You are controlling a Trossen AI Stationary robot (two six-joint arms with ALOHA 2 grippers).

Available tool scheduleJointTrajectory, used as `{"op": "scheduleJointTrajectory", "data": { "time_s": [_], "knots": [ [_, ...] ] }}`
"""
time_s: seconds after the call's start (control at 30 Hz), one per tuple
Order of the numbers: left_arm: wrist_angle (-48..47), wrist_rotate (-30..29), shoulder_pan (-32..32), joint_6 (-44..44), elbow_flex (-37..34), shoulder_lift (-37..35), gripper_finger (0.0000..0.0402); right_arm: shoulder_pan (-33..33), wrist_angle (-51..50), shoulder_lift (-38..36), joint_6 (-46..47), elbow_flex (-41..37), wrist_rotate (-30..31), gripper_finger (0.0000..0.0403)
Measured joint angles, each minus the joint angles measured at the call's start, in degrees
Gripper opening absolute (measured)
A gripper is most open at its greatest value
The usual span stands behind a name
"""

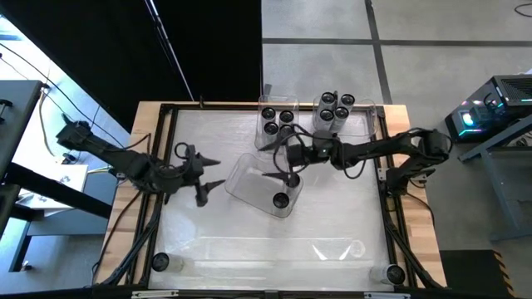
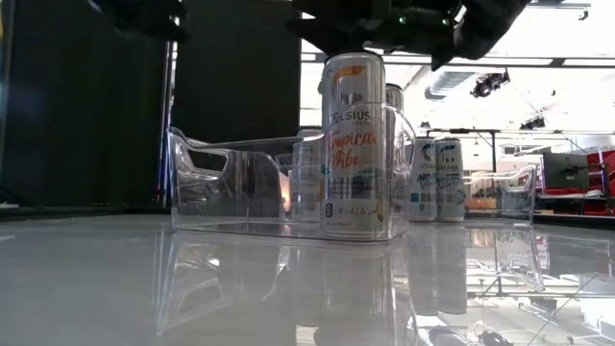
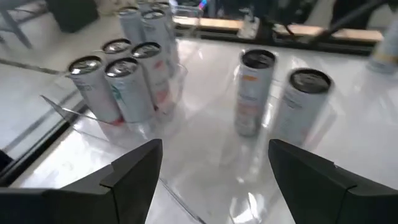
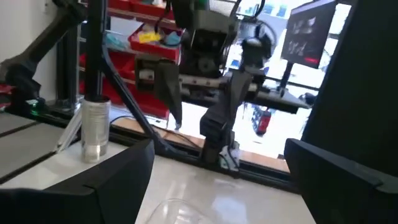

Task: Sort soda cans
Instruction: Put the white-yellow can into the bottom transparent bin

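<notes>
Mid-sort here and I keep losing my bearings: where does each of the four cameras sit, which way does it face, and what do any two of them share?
High view: overhead, straight down on the table; both arms show, left gripper and right gripper open.
Low view: table height, looking level at the tilted tray holding a can; dark arm parts overhead.
Left wrist view: past its own fingers toward standing cans.
Right wrist view: past its own fingers toward the left arm and a corner can.
Shared: high and low views both show the tilted tray's can.
</notes>
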Motion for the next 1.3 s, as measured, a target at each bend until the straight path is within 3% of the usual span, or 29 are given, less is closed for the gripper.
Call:
{"op": "scheduleJointTrajectory", "data": {
  "time_s": [0.13, 0.27, 0.4, 0.53, 0.77, 0.9, 1.03, 1.17, 1.3],
  "knots": [
    [-12.4, 2.6, -3.8, -5.1, 6.8, 0.5, 0.0276, 2.1, -3.3, 1.3, -0.5, 1.6, 0.9, 0.0355],
    [-27.5, 12.8, -7.9, -14.8, 15.6, 2.9, 0.0267, 4.4, -3.0, 1.0, 2.0, 2.0, 1.5, 0.0355],
    [-45.5, 27.3, -11.4, -26.0, 23.9, 9.1, 0.0264, 6.7, -3.0, 0.9, 2.7, 2.0, 4.2, 0.0355],
    [-54.6, 44.5, -13.3, -36.6, 26.6, 14.1, 0.0264, 9.1, -2.7, 0.9, 2.8, 2.0, 10.1, 0.0355],
    [-53.7, 55.0, -14.8, -41.9, 25.6, 19.6, 0.0268, 11.4, -1.6, 0.9, 0.9, 2.0, 12.0, 0.0355],
    [-51.6, 65.1, -18.9, -42.4, 25.6, 22.7, 0.0274, 11.6, -1.5, 0.9, -0.6, 2.0, 12.0, 0.0355],
    [-50.6, 69.6, -23.6, -45.3, 25.6, 25.9, 0.0275, 11.2, -1.1, 0.9, -0.9, 2.0, 12.0, 0.0355],
    [-44.1, 69.2, -27.3, -51.0, 25.6, 28.0, 0.0275, 11.2, -1.3, 0.9, -1.9, 2.0, 12.0, 0.0355],
    [-38.4, 64.5, -30.2, -55.1, 25.6, 29.7, 0.0275, 11.2, -0.5, 0.9, -2.6, 2.0, 12.1, 0.0355]
  ]
}}
